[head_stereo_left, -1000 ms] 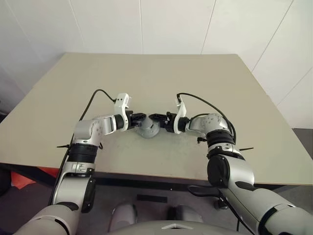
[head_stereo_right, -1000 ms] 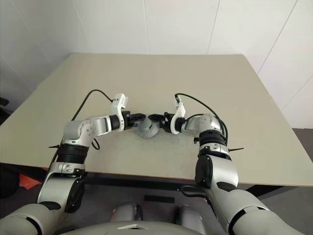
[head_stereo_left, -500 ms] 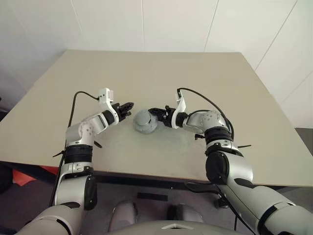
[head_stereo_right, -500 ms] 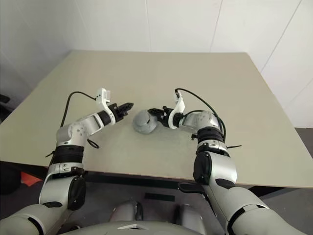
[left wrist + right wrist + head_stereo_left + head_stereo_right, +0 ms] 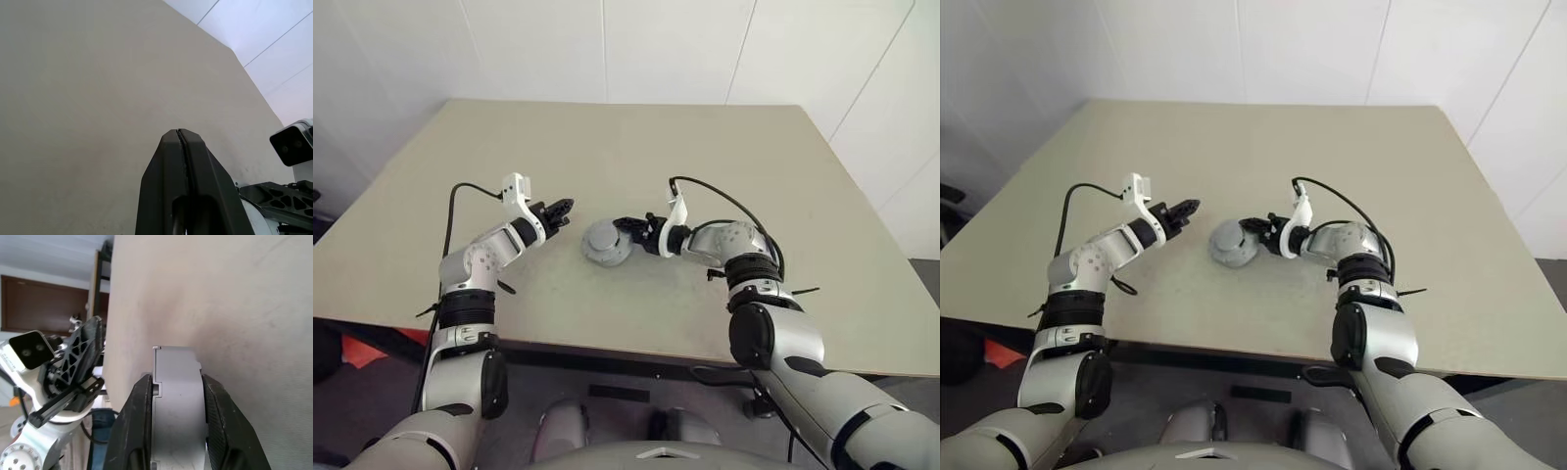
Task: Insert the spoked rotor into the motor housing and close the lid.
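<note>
On the table (image 5: pixel 724 157), the right claw (image 5: pixel 625 226) was clamped across a round grey unit (image 5: pixel 604 242), which sat near the middle of the near half. In the right wrist view its two fingers (image 5: pixel 139 426) pressed the flat faces of the grey part (image 5: pixel 177 401), which stood on edge between them with a seam down its rim. That seam suggested the lid already sat on the motor housing, though the rotor could not be seen, so whether it was inside could not be told. The left claw (image 5: pixel 560 208) hung just beside the unit, apart from it, fingers (image 5: pixel 168 196) pressed together on nothing. The step in hand looked like closing or seating the lid. The next move would probably call for pressing the two halves flush, or setting the unit flat and letting go.
</note>
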{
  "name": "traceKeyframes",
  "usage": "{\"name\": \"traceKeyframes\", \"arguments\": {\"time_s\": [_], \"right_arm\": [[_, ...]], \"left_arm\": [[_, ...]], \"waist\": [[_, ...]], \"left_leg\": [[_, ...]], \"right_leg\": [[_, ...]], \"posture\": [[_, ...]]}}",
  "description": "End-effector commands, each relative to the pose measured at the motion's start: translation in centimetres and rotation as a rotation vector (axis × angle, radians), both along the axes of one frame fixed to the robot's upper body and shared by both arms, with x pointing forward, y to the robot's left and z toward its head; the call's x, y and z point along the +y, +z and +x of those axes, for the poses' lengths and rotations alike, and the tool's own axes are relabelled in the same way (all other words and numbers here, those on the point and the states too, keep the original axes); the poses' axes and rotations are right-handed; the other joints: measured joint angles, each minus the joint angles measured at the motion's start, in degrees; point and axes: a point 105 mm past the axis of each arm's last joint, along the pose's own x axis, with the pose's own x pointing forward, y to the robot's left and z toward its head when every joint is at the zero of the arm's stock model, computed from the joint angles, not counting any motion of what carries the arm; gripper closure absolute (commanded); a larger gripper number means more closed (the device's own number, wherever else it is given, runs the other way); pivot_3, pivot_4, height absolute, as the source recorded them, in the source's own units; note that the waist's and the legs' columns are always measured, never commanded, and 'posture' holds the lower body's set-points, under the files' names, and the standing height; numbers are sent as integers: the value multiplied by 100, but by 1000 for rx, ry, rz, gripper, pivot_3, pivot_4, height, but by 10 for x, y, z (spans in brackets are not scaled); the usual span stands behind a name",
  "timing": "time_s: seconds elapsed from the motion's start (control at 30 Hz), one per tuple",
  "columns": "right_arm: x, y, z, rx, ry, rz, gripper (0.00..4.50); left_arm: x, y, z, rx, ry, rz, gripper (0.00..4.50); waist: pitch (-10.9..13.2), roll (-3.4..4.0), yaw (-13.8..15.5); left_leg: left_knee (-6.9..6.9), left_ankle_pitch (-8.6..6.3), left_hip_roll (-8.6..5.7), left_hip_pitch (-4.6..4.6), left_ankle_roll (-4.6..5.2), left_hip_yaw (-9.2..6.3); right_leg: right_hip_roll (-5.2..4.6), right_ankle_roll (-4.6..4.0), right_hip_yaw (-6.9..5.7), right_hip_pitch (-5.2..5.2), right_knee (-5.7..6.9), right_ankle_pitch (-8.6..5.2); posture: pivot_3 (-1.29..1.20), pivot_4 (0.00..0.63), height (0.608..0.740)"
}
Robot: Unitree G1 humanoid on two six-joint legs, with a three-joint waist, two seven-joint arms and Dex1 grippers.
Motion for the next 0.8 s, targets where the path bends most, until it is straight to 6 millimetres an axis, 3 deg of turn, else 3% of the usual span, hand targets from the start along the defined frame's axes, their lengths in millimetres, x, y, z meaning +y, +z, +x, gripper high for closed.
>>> {"name": "traceKeyframes", "arguments": {"time_s": [0.03,0.4,0.8], "right_arm": [[4,7,-1,-44,32,0,3317],[-1,14,7,-19,-25,62,3317],[-13,46,35,6,-217,237,3317]], "left_arm": [[8,16,6,-58,29,0,4500],[12,16,7,-62,43,8,4500],[15,23,3,-96,59,-91,4500]], "waist": [[0,0,2],[0,0,15],[1,1,25]], "left_leg": [[0,0,0,0,0,0],[4,0,0,-2,0,0],[65,-15,8,-20,-2,-2]], "right_leg": [[0,0,0,0,0,0],[0,1,0,0,1,0],[-1,-17,0,-6,38,-10]], "posture": [[0,0,740],[0,0,740],[0,0,740]]}}
